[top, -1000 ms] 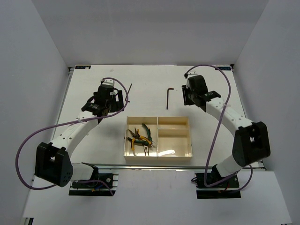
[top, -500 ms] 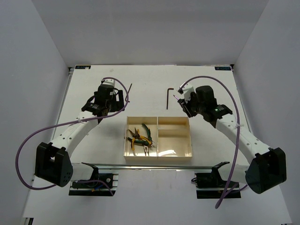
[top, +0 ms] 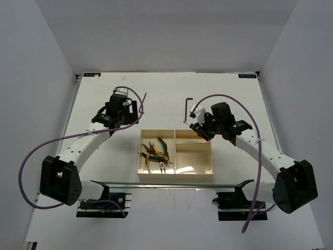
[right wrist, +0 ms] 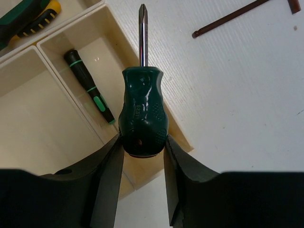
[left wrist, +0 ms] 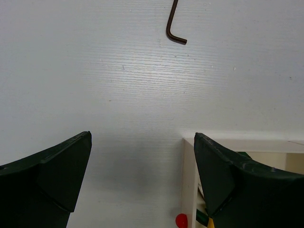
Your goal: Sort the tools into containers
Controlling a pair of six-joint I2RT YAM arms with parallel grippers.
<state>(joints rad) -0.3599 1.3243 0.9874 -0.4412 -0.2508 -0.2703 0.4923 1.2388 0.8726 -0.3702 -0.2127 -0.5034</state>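
The right gripper is clamped on a stubby green-handled screwdriver, shaft pointing away, above the far right wall of the tray. Inside the tray, pliers fill the large left compartment and a slim green-and-black screwdriver lies in the far small one. The left gripper hangs spread wide, holding nothing, beside the tray's far left corner. Beyond the tray, one hex key lies ahead of the left gripper and another hex key ahead of the right.

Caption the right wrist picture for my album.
Right claw grips a stubby green-handled screwdriver over the cream tray rim; a slimmer screwdriver lies inside.
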